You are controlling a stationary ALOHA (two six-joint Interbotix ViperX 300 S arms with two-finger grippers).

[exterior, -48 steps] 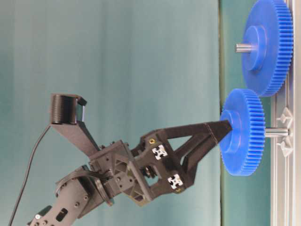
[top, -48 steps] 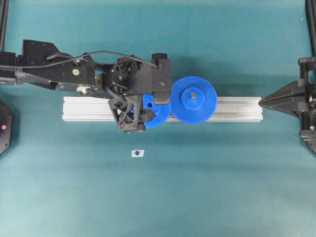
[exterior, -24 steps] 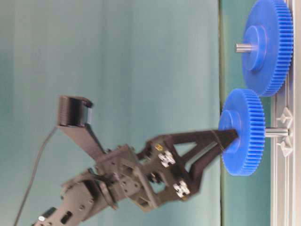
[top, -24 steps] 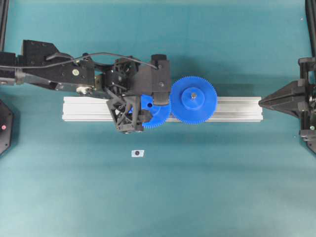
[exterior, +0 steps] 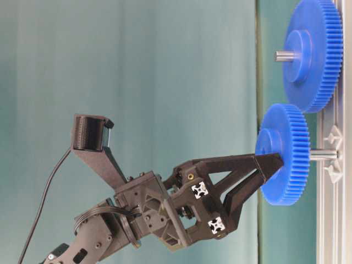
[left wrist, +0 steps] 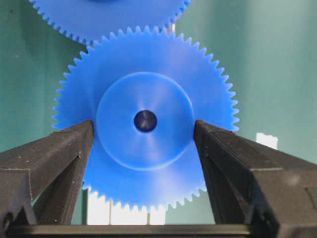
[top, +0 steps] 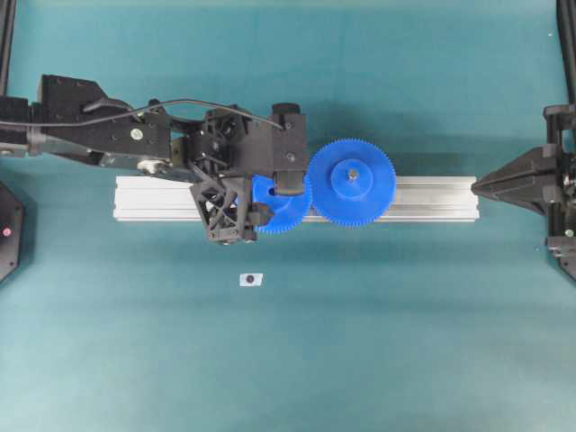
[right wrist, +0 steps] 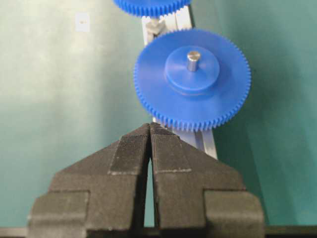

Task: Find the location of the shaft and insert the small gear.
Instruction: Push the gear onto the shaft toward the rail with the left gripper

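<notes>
The left gripper, clenched on the small gear's hub, is tilting and pressing it further down the shaft; insertion looks far from complete.

Teal table bearing aluminium rail, white tag

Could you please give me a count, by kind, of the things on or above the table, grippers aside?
Blue plastic toothed gears: 2, the small gear and the larger gear
Silver aluminium rail: 1
Small white tag with a dark dot: 1
Total: 4
</notes>
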